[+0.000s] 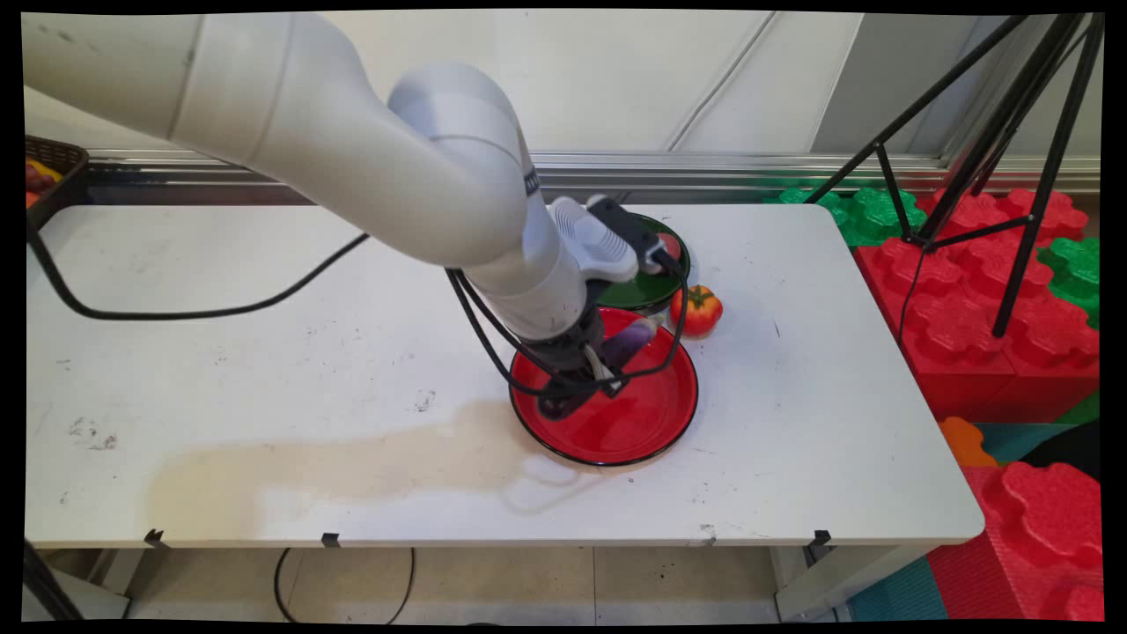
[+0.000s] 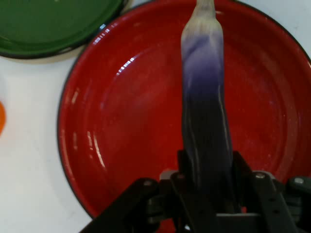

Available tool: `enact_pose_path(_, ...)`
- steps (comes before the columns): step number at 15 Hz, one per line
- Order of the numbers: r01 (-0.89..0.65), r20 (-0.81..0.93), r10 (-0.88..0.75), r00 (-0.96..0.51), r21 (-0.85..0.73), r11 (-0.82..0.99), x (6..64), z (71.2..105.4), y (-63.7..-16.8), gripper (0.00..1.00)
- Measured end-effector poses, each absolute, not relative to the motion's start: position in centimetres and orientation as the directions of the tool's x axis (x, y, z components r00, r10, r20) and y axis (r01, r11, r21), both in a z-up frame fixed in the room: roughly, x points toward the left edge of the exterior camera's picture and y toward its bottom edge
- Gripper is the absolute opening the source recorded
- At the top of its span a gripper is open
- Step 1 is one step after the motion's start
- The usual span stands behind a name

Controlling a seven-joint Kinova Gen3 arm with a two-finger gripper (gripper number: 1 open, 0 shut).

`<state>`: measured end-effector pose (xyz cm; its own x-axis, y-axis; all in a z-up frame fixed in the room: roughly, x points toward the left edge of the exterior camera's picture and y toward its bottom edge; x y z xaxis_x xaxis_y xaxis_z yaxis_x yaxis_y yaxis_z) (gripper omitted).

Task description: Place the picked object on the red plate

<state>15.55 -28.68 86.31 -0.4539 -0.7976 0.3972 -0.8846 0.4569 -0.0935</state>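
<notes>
My gripper is shut on a long purple eggplant whose pale tip points away from the hand. It hangs low over a red plate with a black rim. In the main view the gripper sits over the red plate at the table's middle right, and the eggplant sticks out toward the plate's far edge. I cannot tell whether the eggplant touches the plate.
A green plate lies just behind the red one, partly hidden by the arm; its edge shows in the hand view. A red tomato sits beside both plates. A dark basket stands at the far left. A black cable trails across the table.
</notes>
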Motion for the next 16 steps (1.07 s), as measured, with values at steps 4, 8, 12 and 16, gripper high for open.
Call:
enact_pose_path(4, -0.883, 0.387, -0.802, -0.455, -0.081, 0.461, 14.6, 84.6, -28.7, 0.0)
enact_pose_path(8, -0.881, 0.384, -0.802, -0.457, -0.077, 0.466, 14.0, 83.3, -29.0, 0.0)
enact_pose_path(12, -0.879, 0.38, -0.802, -0.46, -0.069, 0.472, 13.6, 82.6, -29.1, 1.0)
enact_pose_path(16, -0.875, 0.387, -0.796, -0.466, -0.07, 0.478, 13.4, 82.5, -29.1, 1.0)
